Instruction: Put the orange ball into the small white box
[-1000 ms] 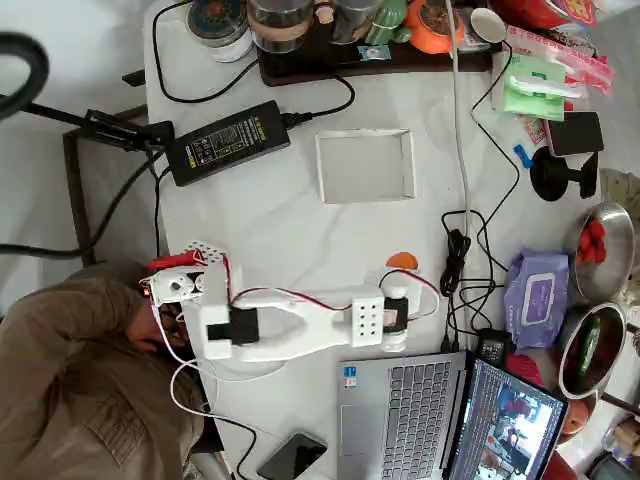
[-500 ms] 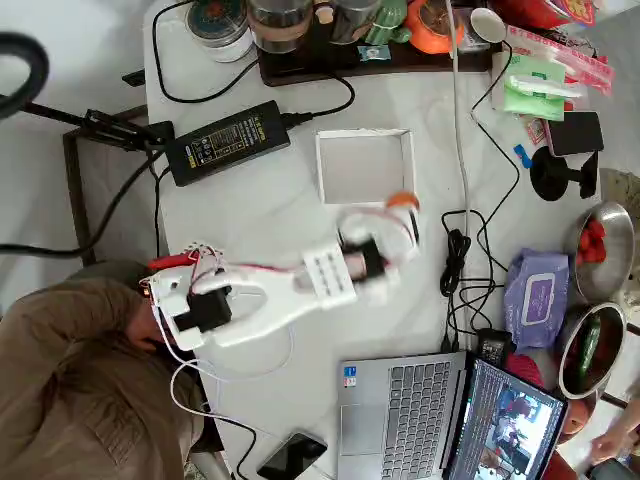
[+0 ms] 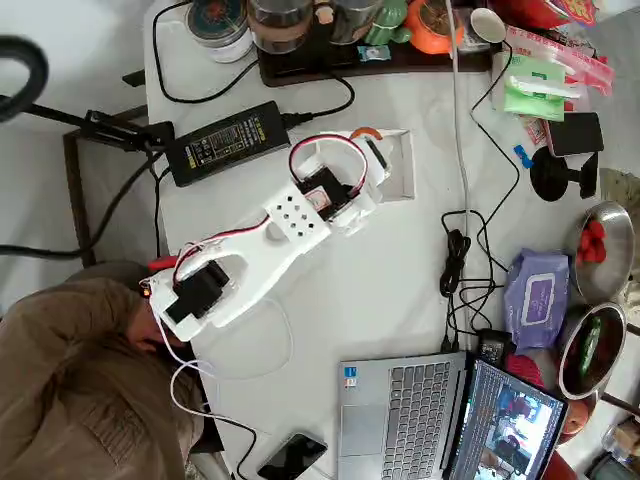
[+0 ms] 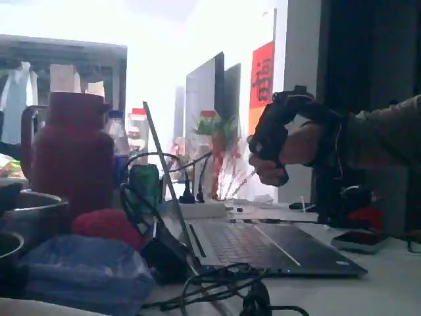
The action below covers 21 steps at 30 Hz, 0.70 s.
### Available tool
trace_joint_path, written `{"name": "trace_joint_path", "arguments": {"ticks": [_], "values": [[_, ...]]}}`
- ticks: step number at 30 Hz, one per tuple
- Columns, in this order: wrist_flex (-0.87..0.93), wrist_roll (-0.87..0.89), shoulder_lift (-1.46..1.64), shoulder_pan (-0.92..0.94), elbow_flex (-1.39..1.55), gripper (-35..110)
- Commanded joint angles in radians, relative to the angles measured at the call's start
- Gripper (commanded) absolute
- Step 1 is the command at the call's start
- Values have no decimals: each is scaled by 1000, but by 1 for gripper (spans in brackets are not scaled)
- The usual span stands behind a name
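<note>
Overhead view: the white arm (image 3: 262,248) reaches from the tabletop's (image 3: 400,270) left edge toward its far edge. The claw (image 3: 368,150) hangs over the box (image 3: 405,170), gripping the ball (image 3: 366,132), an orange sliver at the box's far wall. A black power brick (image 3: 228,142) lies left of the box.

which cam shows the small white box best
The overhead view: the small white box sits in plain sight at the table's centre top, partly covered by the gripper, which hangs over it with the orange ball. The fixed view looks low across a laptop; I can't make the box out there.
</note>
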Motion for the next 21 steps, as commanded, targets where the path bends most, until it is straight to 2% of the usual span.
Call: {"name": "trace_joint_path", "arguments": {"ticks": [1, 21], "values": [[15, -11, 52, -14, -14, 16], [-2, -14, -114, 6, -14, 17]]}}
